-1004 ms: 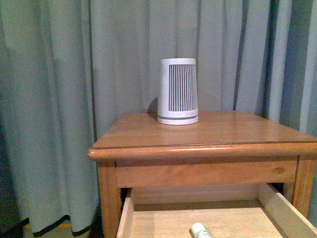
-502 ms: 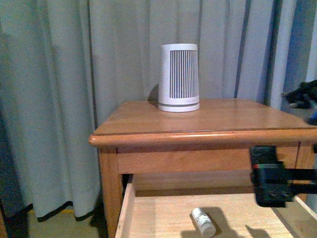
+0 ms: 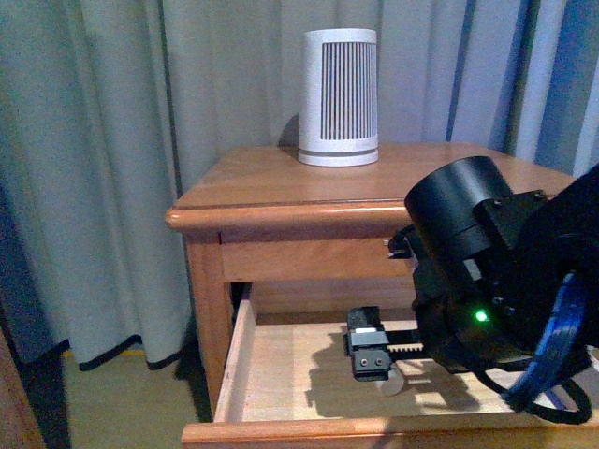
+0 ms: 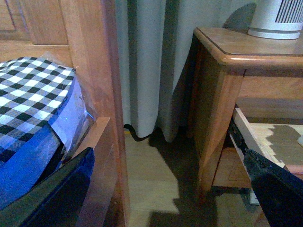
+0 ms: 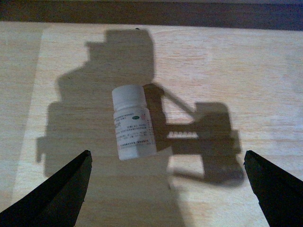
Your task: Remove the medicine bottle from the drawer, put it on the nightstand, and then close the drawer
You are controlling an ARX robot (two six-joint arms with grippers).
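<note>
- Behind everything, pale grey-green curtains (image 3: 94,140) in long soft folds, reaching down to a dull yellowish floor (image 4: 147,165).
- Against the curtains, honey-brown wooden nightstand (image 3: 281,178): glossy top surface with a rounded edge, plain square legs at the visible corner.
- Off to the nightstand's left, seen only from the left wrist, an upright wooden post (image 4: 94,71) of the same warm tone, with a blue-and-white checked cloth (image 4: 33,94) bulging beside it.
- Under the top surface, drawer (image 3: 299,432) pulled well out, pale bare wood inside, with light grain and hard-edged shadows across its floor.
- Over the drawer's right half, bulky black right arm (image 3: 487,271), round-bodied, one small green light lit, blue cable looping beneath, reaching down into the open drawer.
- At the back of the top surface, near the curtains, upright white-grey ribbed cylinder (image 3: 340,98), tapering toward its top, fine vertical slats on the front, well apart from the front edge.
- Right claw (image 5: 166,156) inside the drawer just above its floor, both dark fingers spread wide, gripping nothing.
- Left claw (image 4: 169,161) away from the nightstand, down by the post, fingers likewise spread wide and holding nothing.
- Medicine bottle (image 5: 133,124) on its side on the drawer floor, not on the nightstand's surface: small white plastic cylinder, smooth white cap, printed label with a tiny green mark. Just ahead of the right claw, nearer one finger than the other, touching neither in the right wrist view; mostly hidden behind the claw from the front.
</note>
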